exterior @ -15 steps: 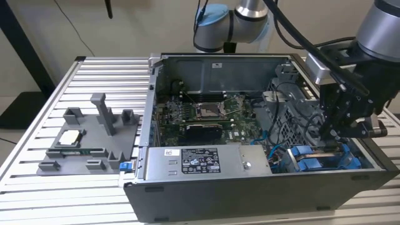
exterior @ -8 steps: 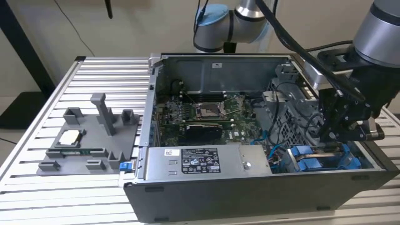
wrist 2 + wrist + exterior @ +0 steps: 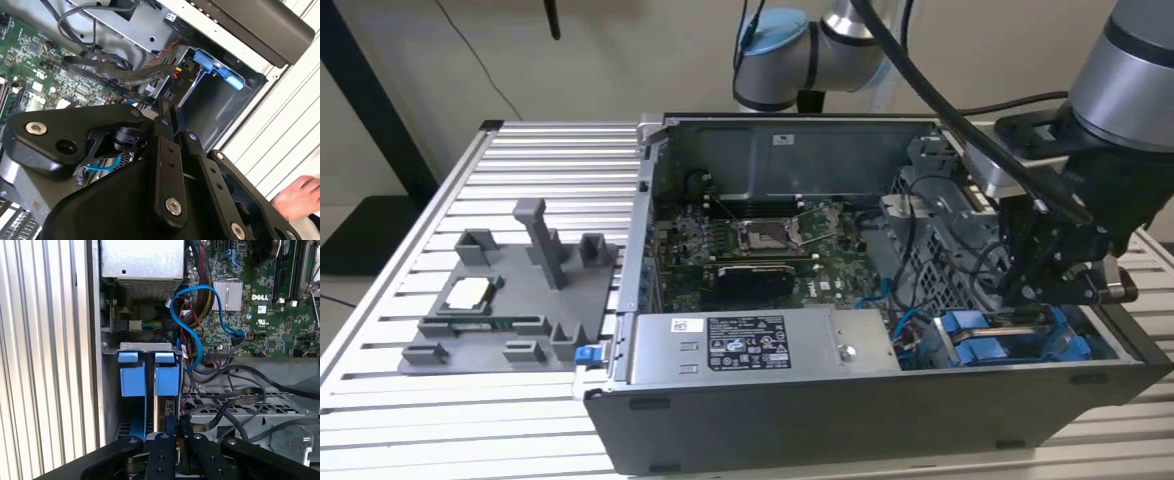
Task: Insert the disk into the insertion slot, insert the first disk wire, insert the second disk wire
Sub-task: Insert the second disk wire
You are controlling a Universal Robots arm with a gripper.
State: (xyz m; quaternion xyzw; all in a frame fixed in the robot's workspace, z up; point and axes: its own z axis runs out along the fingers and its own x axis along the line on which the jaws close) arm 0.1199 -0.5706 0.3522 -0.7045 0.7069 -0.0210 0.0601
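In the exterior view the gripper (image 3: 1051,300) hangs low inside the open computer case (image 3: 881,400), at the corner toward the exterior view's right, right over the blue-railed insertion slot (image 3: 1001,340). The case walls close it in on two sides, with cables just beside it. The case sits on a ribbed metal table (image 3: 520,170), next to a grey holder tray (image 3: 507,300).

In the second wrist view the black fingers (image 3: 165,150) look drawn together at the tips, though I cannot tell what they clamp. A hand (image 3: 295,197) shows at the edge, on the ribbed table.

In the first wrist view the disk (image 3: 165,405) stands edge-on in the slot between blue carriers (image 3: 150,377), its lower part hidden by the gripper. A blue wire (image 3: 192,322) loops beside it.
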